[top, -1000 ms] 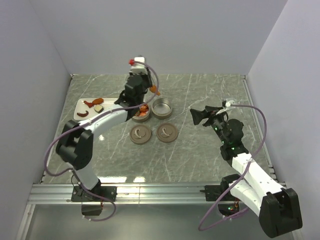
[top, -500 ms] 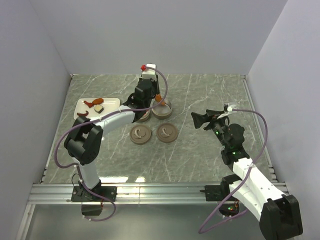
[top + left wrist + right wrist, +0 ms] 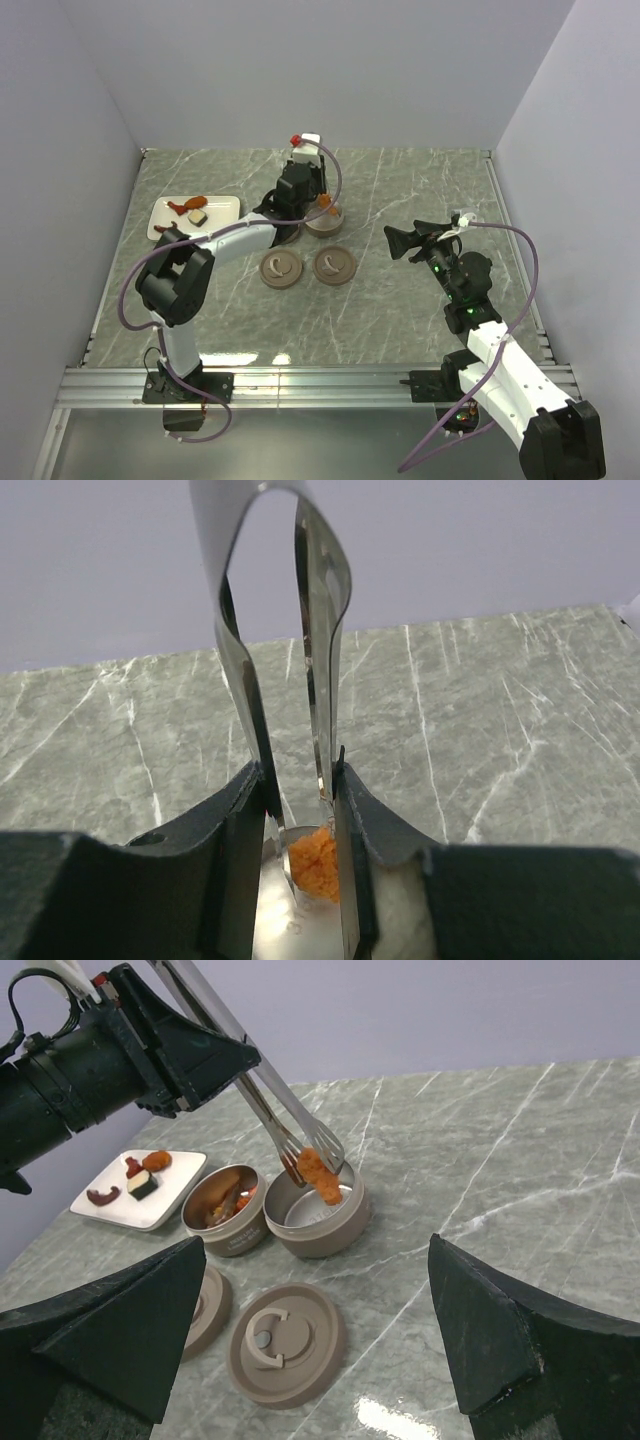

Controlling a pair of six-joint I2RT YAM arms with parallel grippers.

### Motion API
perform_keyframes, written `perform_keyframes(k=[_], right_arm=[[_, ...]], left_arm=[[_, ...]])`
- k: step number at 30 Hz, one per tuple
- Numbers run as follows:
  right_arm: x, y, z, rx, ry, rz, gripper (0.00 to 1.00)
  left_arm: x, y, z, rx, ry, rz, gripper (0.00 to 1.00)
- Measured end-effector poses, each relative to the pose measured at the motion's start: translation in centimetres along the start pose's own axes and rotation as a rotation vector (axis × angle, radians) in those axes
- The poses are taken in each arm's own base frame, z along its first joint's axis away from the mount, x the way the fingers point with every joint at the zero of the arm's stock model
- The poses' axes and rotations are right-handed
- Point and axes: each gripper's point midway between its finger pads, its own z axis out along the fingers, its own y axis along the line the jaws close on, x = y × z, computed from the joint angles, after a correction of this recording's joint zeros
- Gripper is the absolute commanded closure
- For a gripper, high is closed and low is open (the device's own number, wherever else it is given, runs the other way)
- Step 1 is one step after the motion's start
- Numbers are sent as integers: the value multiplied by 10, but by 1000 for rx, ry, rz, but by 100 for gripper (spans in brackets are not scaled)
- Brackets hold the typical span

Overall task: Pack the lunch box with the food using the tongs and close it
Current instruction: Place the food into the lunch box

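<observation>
My left gripper (image 3: 301, 188) (image 3: 300, 880) is shut on the metal tongs (image 3: 322, 630) (image 3: 285, 1125). The tongs pinch an orange piece of food (image 3: 320, 1175) (image 3: 318, 863) (image 3: 325, 200) just above the open right tin of the lunch box (image 3: 318, 1228) (image 3: 325, 224), whose steel bottom is bare. The left tin (image 3: 226, 1228) holds several red-brown and orange pieces. More food (image 3: 140, 1182) lies on the white plate (image 3: 225, 205). My right gripper (image 3: 402, 240) (image 3: 318, 1290) stands open to the right of the tins, with nothing between its fingers.
Two round brown lids (image 3: 280, 267) (image 3: 334, 265) lie flat in front of the tins, handles up. The left arm reaches over the left tin in the top view. Walls close the table at the back and sides.
My left arm has carried the tongs and the orange piece a little to the right, over the right tin. The right arm has barely shifted.
</observation>
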Motion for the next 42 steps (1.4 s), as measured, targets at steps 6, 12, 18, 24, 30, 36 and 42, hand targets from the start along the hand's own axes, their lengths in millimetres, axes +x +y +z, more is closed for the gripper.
perform_keyframes(k=[6,12,18,24,30,36,42], right_arm=[[0,0,0,0,0,0,1],[0,0,0,-1,1,0,1],[0,0,0,-1,1,0,1],[3,0,1,-1,10,2,1],[4,-1,1,0,13,2,1],[5,-1,1,2,18,3,1],[6,-1,2,0,19,4,1]], left_arm=[[2,-7,0,12,0,0,74],[10,-10,1,15,17,3,60],[18,-15,-1,21,35,8,54],[18,-17,-2,19,34,8,50],[16,-14,-3,3,27,9,50],[5,8,-23,-64,-2,37,49],[-50,41,-46,-138,-111,19,48]])
